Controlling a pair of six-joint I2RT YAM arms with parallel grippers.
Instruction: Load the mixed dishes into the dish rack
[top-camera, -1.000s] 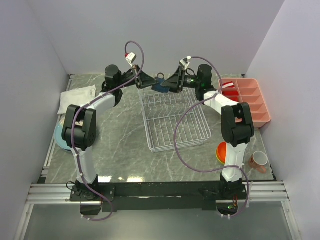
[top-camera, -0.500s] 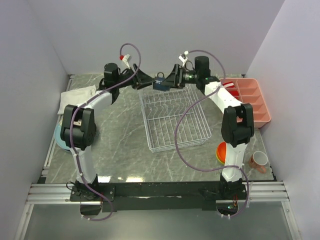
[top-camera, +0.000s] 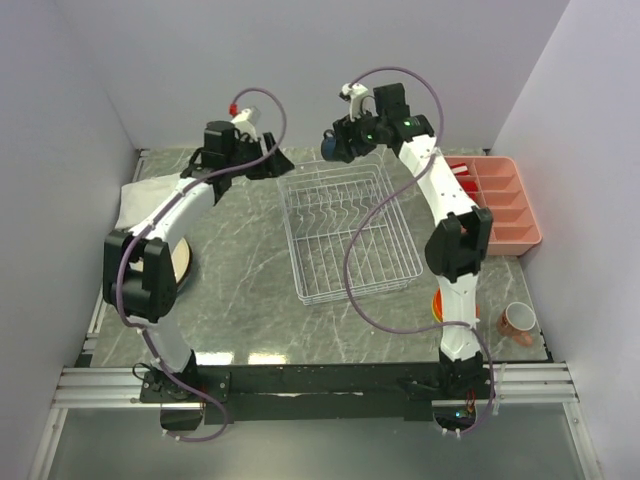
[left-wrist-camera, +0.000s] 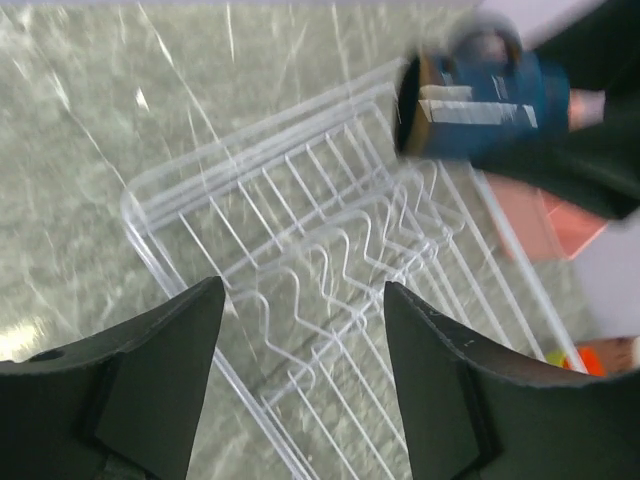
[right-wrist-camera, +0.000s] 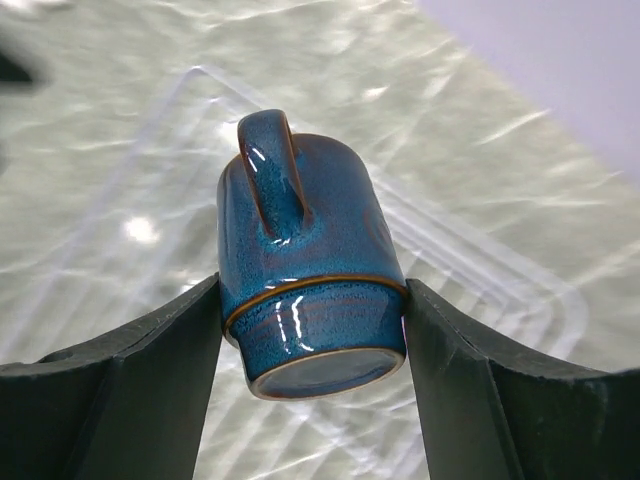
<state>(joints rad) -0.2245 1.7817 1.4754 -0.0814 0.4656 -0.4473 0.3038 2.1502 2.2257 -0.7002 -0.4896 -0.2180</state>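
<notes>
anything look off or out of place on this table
One small thing. The dish rack sits skewed, not square to the table. At the near right corner a pinkish cup stands upright. The blue mug in the right gripper jaws looks intact; nothing looks spilled.

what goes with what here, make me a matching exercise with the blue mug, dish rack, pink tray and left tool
Things:
1 blue mug
2 dish rack
3 pink tray
4 left tool

Place or state:
a open, holding nothing
b at the right edge of the table
c clamped in the right tool, lifted up
d lying in the middle of the table

Pairs: 1-c, 2-d, 3-b, 4-a
</notes>
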